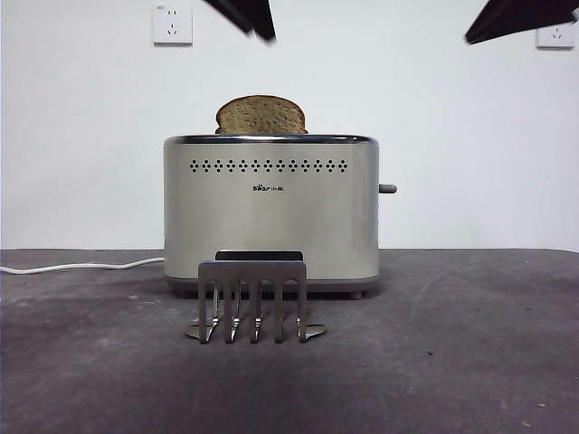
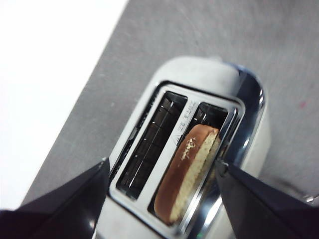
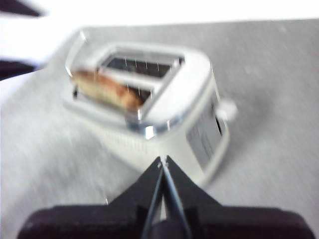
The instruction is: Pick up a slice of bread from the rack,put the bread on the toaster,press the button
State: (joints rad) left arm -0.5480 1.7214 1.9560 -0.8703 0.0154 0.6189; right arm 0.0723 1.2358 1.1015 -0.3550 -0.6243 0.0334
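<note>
Bread (image 1: 261,115) stands in the toaster (image 1: 270,212) behind the empty rack (image 1: 252,298); left tool (image 2: 162,172) released above it, right tool (image 3: 163,162) clenched empty nearby.

Looks like a lab test bench: a bare white wall (image 1: 434,108) carrying two sockets (image 1: 172,24), a dark grey table (image 1: 452,362), a toaster (image 1: 271,208) sitting behind a metal rack, its white cord (image 1: 72,267) trailing off to the side.
</note>
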